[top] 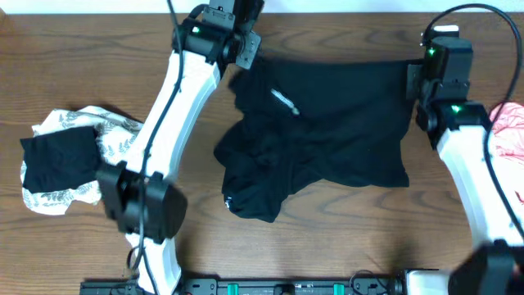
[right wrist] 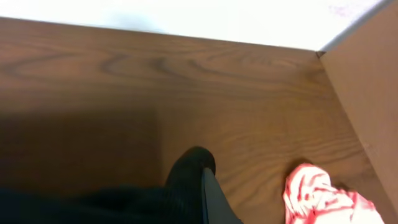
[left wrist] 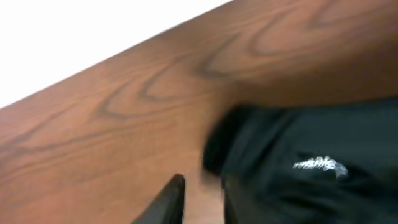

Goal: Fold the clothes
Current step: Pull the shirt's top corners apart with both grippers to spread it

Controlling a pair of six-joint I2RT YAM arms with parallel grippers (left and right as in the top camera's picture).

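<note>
The large black shirt lies only partly on the middle of the table, rumpled, its far edge held up and its white lettering facing up. My left gripper is at the shirt's far left corner. In the left wrist view its jaws stand slightly open: bare wood shows between one dark finger and the black fabric on the other side. My right gripper is at the far right corner. Seen from the right wrist, it is shut on a ribbed fold of the black shirt.
A white leaf-print piece with a small black piece on it lies at the left. A pink piece lies at the right edge. The wooden table ends just beyond both grippers.
</note>
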